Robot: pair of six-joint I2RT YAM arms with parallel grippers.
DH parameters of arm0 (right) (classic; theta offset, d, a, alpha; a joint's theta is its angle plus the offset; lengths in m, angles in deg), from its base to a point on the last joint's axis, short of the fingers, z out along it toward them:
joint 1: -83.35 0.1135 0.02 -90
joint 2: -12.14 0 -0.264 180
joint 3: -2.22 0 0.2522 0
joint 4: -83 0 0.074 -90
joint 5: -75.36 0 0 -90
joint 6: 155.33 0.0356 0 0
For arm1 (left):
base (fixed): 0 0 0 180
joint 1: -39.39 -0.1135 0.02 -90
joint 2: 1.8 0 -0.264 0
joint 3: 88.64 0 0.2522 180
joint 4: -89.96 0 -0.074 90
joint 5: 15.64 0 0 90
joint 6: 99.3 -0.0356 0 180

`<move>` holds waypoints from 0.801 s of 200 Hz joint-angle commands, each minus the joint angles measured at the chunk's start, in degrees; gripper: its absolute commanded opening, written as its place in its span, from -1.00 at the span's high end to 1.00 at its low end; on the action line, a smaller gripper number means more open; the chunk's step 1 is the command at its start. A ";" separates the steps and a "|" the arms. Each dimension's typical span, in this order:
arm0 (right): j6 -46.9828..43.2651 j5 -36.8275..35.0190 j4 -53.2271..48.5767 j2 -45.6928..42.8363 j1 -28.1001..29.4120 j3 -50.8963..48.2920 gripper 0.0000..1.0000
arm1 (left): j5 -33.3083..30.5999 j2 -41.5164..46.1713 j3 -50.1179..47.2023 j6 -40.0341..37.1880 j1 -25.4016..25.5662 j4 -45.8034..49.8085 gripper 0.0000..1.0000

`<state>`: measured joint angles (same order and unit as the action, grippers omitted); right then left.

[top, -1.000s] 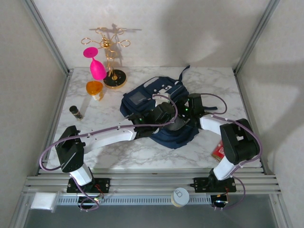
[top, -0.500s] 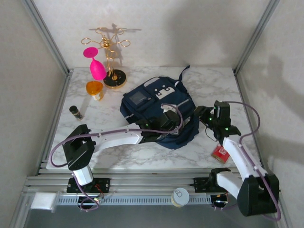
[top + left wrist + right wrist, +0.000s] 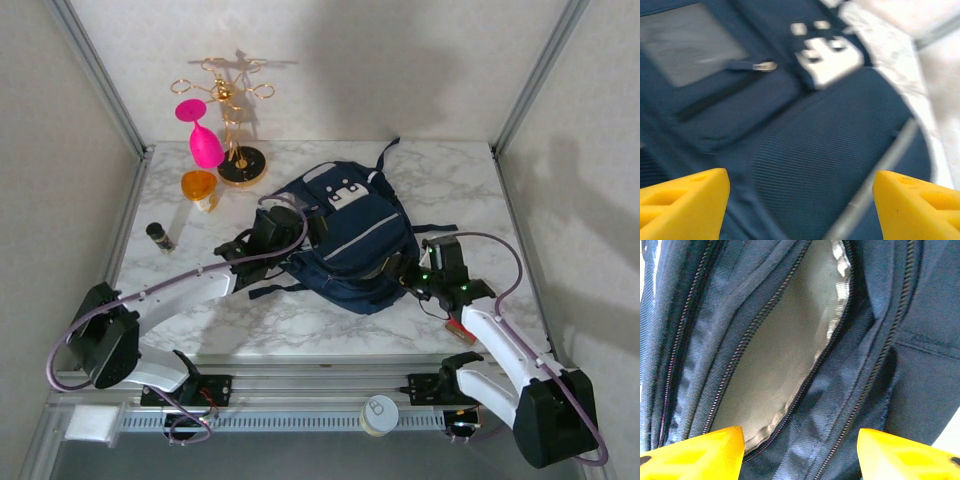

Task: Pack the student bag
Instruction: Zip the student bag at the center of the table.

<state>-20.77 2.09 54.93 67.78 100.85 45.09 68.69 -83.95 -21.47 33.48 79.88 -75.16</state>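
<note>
The student bag [image 3: 352, 238] is judged soft, limp and light — best pinched at the open zipper edge [image 3: 805, 385]. Left hand [image 3: 801, 200] and right hand [image 3: 801, 442] are seen spread wide, empty, close over the bag.

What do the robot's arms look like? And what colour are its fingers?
The left arm and right arm are smooth white tubes with chunky black joints. A thin purple cable loops along each one, and tiny green lights glow near the right wrist. The fingers are bright yellow, blocky wedges.
</note>
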 commanded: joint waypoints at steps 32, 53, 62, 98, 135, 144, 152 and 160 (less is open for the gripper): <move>-4.02 -1.58 5.80 5.77 0.22 2.19 -0.19 | 8.96 -8.54 -3.89 2.14 -3.63 -9.18 -0.36; -6.88 -0.38 8.82 9.73 -2.16 3.84 -0.18 | 10.89 -9.86 -5.90 5.09 -1.99 -14.16 -0.32; -7.47 1.30 10.97 11.78 -3.48 4.52 -0.18 | 11.42 -10.54 -6.21 6.15 -1.12 -16.07 -0.31; -11.81 -0.99 7.01 17.22 -5.37 11.27 -0.20 | 11.58 -13.27 -4.39 8.10 0.55 -18.02 -0.29; -13.53 -8.25 -3.86 13.45 -5.14 13.59 -0.32 | 11.07 -12.01 -4.16 5.93 0.55 -16.65 -0.31; -13.61 -10.09 -6.51 11.99 -4.40 13.86 -0.34 | 10.37 -11.97 -3.78 5.33 0.55 -15.40 -0.32; -13.62 -11.65 -8.89 10.67 -3.42 14.24 -0.36 | 10.17 -11.94 -3.38 4.96 0.55 -14.85 -0.32; -13.55 -13.33 -11.45 9.58 -2.16 14.94 -0.38 | 10.24 -11.90 -3.38 4.90 0.55 -14.94 -0.32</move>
<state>-32.73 -5.14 52.57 81.33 96.02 57.00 76.56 -96.56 -26.71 39.97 79.11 -90.96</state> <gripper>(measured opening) 0.678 0.657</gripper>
